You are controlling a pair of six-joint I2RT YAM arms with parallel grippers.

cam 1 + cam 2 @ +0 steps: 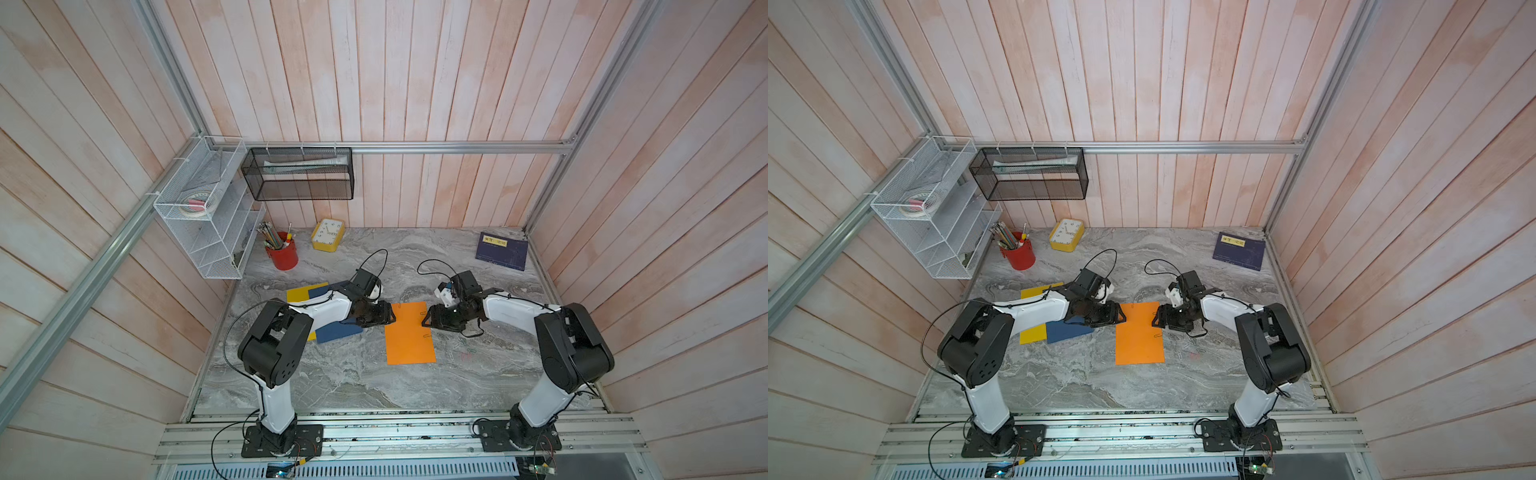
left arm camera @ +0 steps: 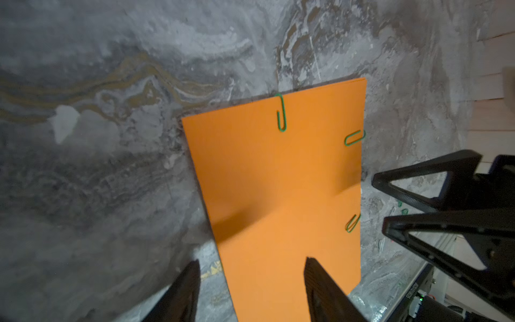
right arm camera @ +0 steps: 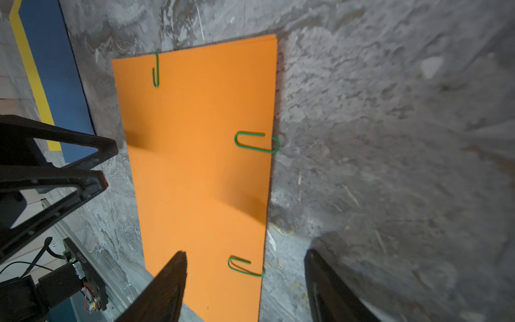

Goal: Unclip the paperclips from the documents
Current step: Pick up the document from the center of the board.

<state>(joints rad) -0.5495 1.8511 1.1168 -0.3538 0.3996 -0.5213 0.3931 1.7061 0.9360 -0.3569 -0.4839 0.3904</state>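
Note:
An orange document (image 1: 409, 332) (image 1: 1139, 332) lies flat mid-table between both arms. Three green paperclips sit on its edges: one on the far short edge (image 2: 282, 113) (image 3: 156, 69) and two on the right long edge (image 3: 256, 142) (image 3: 245, 266). My left gripper (image 1: 392, 316) (image 2: 252, 260) is open, its fingers straddling the sheet's left edge. My right gripper (image 1: 424, 320) (image 3: 245, 252) is open too, low over the right edge, with the nearer paperclip between its fingers, untouched. The blue document (image 1: 336, 330) and the yellow document (image 1: 300, 293) lie under the left arm.
Several loose paperclips (image 1: 465, 353) lie on the marble just right of the orange sheet. At the back stand a navy booklet (image 1: 502, 250), a yellow clock (image 1: 328, 235) and a red pencil cup (image 1: 283, 251). A white wire rack (image 1: 208, 208) and black mesh basket (image 1: 299, 172) hang on the walls.

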